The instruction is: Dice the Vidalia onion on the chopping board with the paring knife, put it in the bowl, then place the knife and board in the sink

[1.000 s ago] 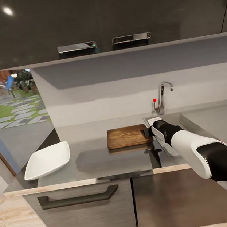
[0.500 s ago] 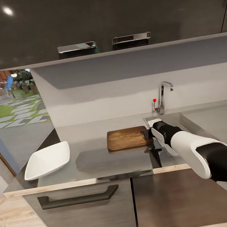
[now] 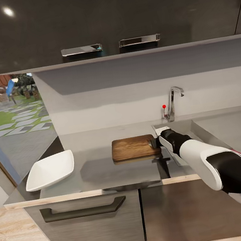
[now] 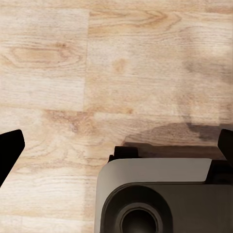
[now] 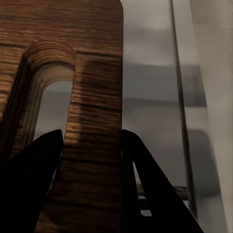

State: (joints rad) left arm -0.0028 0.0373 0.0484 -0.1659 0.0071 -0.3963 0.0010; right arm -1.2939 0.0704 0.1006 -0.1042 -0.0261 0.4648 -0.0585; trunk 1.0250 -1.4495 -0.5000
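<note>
The right gripper is clamped on the chopping board at its handle-slot end — fingers either side of the strip beside the cutout. The board is on the grey countertop, next to the sink. It's stiff, flat dark wood, probably fairly heavy, so gripping one end may let it droop. The white bowl is glossy. The left gripper is spread wide, empty.

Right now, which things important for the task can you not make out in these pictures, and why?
- Sink basin, head view: the right arm and near rim hide its floor, so onion or knife inside cannot be confirmed.
- Right hand, right wrist view: fingers straddle the chopping board edge, but contact is unclear.
</note>
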